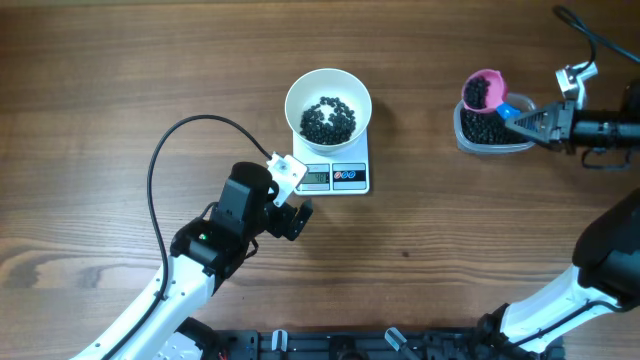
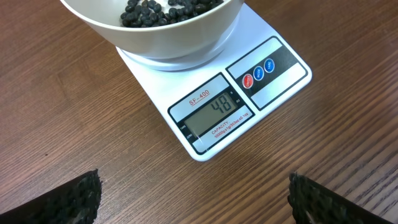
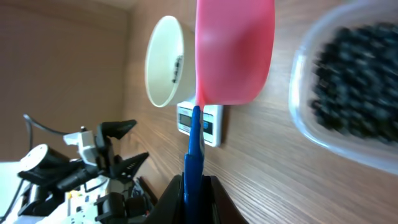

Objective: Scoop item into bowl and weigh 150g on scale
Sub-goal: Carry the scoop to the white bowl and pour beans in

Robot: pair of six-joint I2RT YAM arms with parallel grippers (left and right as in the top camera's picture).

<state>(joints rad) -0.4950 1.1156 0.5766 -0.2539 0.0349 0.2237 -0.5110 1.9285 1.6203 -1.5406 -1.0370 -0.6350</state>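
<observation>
Fingers of the right gripper point(image 1: 535, 122) are clamped on the blue handle of a pink scoop point(image 1: 490, 76), which is loaded with black beans point(image 1: 479, 94) and held over the clear tub point(image 1: 468, 140). The left gripper point(image 2: 194, 199) is held wide open before the scale point(image 2: 273, 84). 48 is displayed under the partly filled white bowl point(image 2: 180, 43), so several more scoops are judged necessary.

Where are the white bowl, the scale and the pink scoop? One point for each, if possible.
white bowl point(image 1: 328, 82): overhead view, on its bare inner wall.
scale point(image 2: 214, 114): left wrist view, on its display.
pink scoop point(image 3: 235, 50): right wrist view, on the outside of its cup.
</observation>
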